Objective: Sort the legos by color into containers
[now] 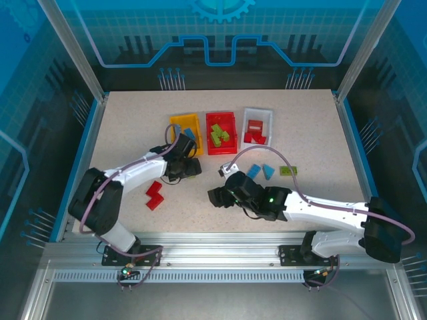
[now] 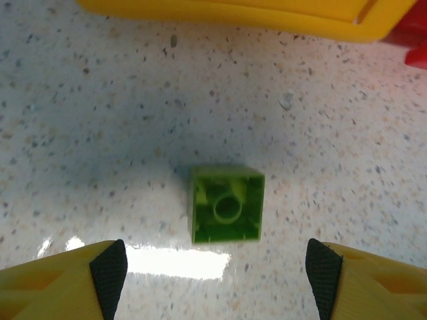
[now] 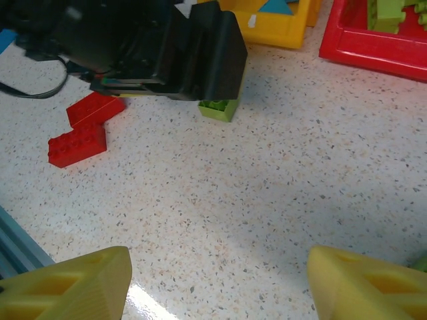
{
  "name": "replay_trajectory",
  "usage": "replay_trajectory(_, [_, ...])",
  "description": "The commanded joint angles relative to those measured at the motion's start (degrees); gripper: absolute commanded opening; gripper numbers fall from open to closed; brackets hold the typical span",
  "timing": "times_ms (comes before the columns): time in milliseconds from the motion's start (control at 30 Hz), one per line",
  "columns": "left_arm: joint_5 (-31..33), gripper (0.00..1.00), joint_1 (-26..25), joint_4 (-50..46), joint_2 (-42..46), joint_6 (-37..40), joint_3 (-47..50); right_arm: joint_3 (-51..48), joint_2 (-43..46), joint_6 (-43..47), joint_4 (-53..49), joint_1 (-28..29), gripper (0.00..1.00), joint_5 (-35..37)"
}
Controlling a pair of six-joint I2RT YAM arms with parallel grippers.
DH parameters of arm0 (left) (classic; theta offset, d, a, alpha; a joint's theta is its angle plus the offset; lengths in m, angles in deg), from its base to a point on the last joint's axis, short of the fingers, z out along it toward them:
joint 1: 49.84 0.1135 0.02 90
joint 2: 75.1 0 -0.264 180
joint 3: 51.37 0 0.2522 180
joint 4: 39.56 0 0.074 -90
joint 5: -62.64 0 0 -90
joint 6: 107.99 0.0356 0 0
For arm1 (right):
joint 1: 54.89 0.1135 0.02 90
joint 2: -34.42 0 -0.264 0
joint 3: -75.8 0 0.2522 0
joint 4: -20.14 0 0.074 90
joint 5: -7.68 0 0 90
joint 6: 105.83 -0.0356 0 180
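Note:
A lime green lego (image 2: 227,203) lies upside down on the table, just ahead of my left gripper (image 2: 217,267), whose fingers (image 2: 109,273) stand open on either side of it without touching. That same brick (image 3: 220,109) peeks out under the left gripper (image 1: 189,167) in the right wrist view. My right gripper (image 1: 217,195) is open over bare table, with nothing between its fingertips (image 3: 220,280). The yellow-orange bin (image 1: 179,123) holds a blue piece, the red bin (image 1: 231,145) green pieces, and the white bin (image 1: 267,117) red ones.
Two touching red legos lie left of centre, near the left arm. Two blue legos (image 1: 254,171) and a green one (image 1: 288,171) sit right of centre, behind the right arm. The yellow bin's wall (image 2: 227,13) is close ahead of the left gripper.

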State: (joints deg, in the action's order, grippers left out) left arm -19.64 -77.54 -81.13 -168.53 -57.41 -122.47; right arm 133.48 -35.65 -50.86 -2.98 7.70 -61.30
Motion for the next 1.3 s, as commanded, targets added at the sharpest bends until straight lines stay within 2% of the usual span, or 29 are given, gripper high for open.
replay_trajectory(0, [1.6,0.75,0.0,-0.1,-3.8,3.0,-2.5,-0.5,2.0,-1.6,-1.2,0.4,0.71,1.9])
replay_trajectory(167, [0.6,0.65,-0.3,1.2,-8.4,4.2,-4.8,-0.5,3.5,-1.8,-2.7,0.3,0.71,2.3])
replay_trajectory(367, [2.3,0.36,-2.5,0.8,-8.1,4.1,-4.9,-0.9,5.1,-2.6,-4.3,0.2,0.71,3.4])
replay_trajectory(433, [3.6,0.31,-4.2,-0.1,-6.0,4.2,-5.8,-1.2,6.1,-2.7,-5.0,0.2,0.7,4.1])
replay_trajectory(567, [4.2,0.31,-7.8,-2.7,-3.8,5.1,-12.1,-1.9,10.1,-4.4,-7.9,-1.7,0.7,7.1])
replay_trajectory(667, [3.8,0.31,-8.7,-4.0,-5.5,5.8,-18.2,-4.3,15.0,-7.2,-8.4,-6.1,0.7,7.1])
replay_trajectory(800, [3.9,0.31,-8.5,-5.4,-11.6,8.2,-27.3,-8.0,21.1,-9.0,-6.9,-14.7,0.71,0.6])
replay_trajectory(900, [3.8,0.32,-7.9,-5.6,-17.2,9.4,-34.1,-8.3,23.9,-8.7,-8.0,-18.5,0.71,-1.8])
replay_trajectory(1167, [0.9,0.33,-4.5,-8.0,-31.3,10.2,-50.0,-7.9,25.6,-7.6,-10.3,-20.9,0.71,-3.7])
replay_trajectory(1233, [0.0,0.38,-4.3,-9.0,-33.1,10.3,-52.0,-8.3,25.5,-7.9,-10.2,-21.0,0.71,-4.0])
replay_trajectory(1267, [-0.3,0.44,-4.4,-9.1,-33.5,10.3,-52.5,-8.5,25.3,-8.0,-9.9,-21.1,0.72,-4.3])
